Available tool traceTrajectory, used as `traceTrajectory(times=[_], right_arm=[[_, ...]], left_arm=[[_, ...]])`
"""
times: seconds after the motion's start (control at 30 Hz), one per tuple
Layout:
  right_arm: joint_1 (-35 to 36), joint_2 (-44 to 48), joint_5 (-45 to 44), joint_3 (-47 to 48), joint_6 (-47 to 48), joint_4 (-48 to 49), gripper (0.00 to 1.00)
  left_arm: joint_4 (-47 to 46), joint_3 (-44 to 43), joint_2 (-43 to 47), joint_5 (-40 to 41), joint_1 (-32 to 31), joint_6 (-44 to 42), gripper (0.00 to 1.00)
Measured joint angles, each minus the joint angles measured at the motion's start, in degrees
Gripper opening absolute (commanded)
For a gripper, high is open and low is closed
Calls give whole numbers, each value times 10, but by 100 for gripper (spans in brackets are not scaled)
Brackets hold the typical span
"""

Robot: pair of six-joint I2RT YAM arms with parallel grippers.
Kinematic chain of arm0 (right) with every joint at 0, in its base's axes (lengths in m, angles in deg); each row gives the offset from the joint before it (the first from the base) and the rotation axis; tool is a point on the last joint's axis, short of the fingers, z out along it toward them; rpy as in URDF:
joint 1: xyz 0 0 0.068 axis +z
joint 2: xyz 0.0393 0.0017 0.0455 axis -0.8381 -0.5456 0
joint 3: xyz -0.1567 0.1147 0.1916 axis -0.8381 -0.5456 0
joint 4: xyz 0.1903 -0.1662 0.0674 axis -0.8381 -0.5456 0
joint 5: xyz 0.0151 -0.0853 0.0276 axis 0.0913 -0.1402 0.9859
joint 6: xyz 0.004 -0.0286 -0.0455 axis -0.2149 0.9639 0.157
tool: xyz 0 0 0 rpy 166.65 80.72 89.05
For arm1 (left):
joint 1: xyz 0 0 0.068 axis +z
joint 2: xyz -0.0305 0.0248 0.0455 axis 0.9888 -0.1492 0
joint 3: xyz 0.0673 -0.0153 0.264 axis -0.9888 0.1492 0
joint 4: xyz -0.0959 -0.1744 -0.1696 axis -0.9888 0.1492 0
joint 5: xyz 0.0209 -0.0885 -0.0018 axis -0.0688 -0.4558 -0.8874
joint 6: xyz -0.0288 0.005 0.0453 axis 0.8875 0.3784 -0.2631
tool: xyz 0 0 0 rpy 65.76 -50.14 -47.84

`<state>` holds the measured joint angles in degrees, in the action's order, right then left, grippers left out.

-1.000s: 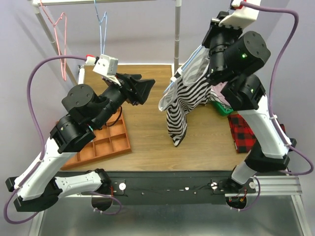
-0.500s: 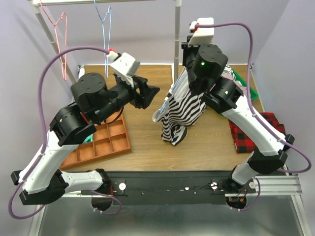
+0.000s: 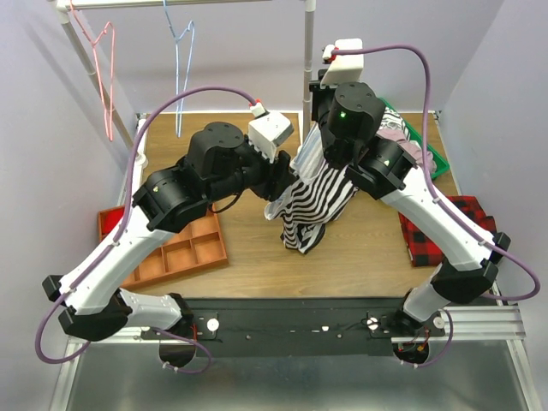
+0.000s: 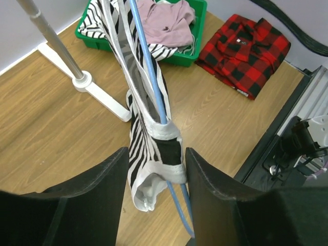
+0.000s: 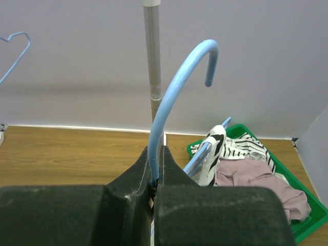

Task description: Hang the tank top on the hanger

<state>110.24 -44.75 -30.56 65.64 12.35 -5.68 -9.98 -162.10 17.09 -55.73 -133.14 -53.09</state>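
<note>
**Tank top partly on the hanger; fitting not complete.**

The right gripper (image 5: 155,156) has its jaws clamped narrow on the neck of the hanger (image 4: 147,61), just under the hook, and holds it above the middle of the desk. The tank top (image 3: 312,201) hangs from the hanger with the blue wire running inside it. The cloth is bunched at one lower corner, and another striped garment lies in the green bin (image 4: 187,57) at the far right corner. The left gripper (image 4: 155,164) has its jaws apart on either side of that bunch, gripping nothing. In my judgement, spreading the top across both shoulders remains. The bin also holds a pale pink garment (image 4: 164,20). The divided tray (image 3: 193,257) at the left edge shows a red item where the arm leaves it visible.
</note>
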Motion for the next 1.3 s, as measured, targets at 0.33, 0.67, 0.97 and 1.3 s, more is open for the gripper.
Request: traceTrajectory(times=[0.33, 0.67, 0.97, 1.3], right_arm=[[0, 0, 8, -1, -10, -3, 1], [-1, -1, 12, -1, -19, -25, 10], [-1, 1, 42, -23, -38, -31, 50], [-1, 76, 151, -130, -78, -35, 97]], left_arm=[[-15, 35, -10, 21, 0, 0, 41], [-47, 72, -10, 56, -1, 5, 0], [-93, 152, 29, 89, -1, 16, 0], [-138, 260, 100, 115, -1, 45, 0]])
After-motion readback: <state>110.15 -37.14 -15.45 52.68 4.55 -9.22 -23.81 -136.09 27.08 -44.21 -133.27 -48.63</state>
